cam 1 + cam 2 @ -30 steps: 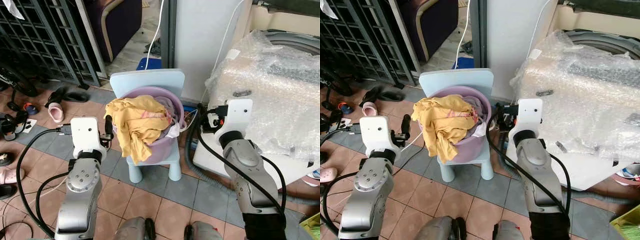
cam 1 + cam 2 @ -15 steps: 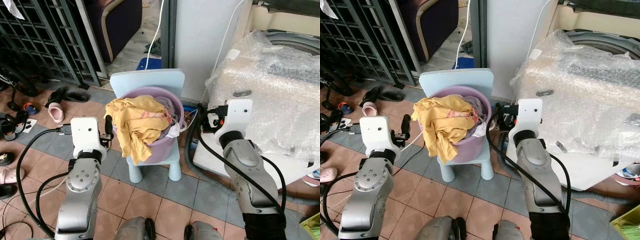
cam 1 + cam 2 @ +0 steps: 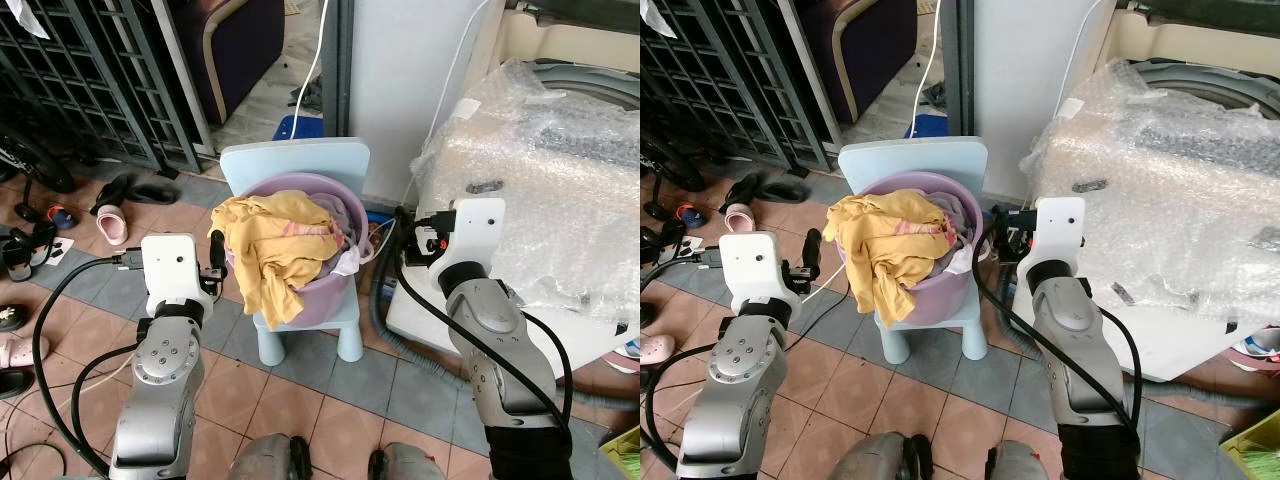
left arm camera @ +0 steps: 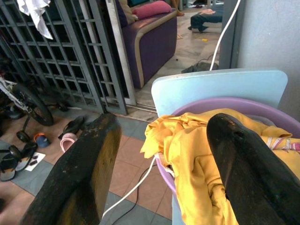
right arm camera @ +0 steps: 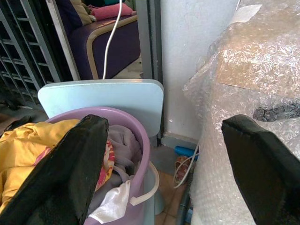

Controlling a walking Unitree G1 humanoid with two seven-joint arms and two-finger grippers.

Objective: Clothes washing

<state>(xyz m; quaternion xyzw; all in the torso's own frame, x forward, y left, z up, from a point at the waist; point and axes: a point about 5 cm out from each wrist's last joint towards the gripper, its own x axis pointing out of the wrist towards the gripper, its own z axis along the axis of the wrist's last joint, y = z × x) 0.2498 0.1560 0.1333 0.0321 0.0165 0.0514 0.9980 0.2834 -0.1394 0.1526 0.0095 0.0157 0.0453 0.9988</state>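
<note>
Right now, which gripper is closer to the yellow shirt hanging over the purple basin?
Left. The left gripper sits just beside the yellow shirt; the right gripper is across the purple basin, near the bubble-wrapped machine.

- A tiled floor of brown and grey squares carries everything.
- A small pale-blue chair stands on the floor, holding a purple basin heaped with clothes.
- Sandals and slippers lie scattered on the tiles by the dark metal grille.
- A washing machine wrapped in bubble wrap stands just beside the chair.
</note>
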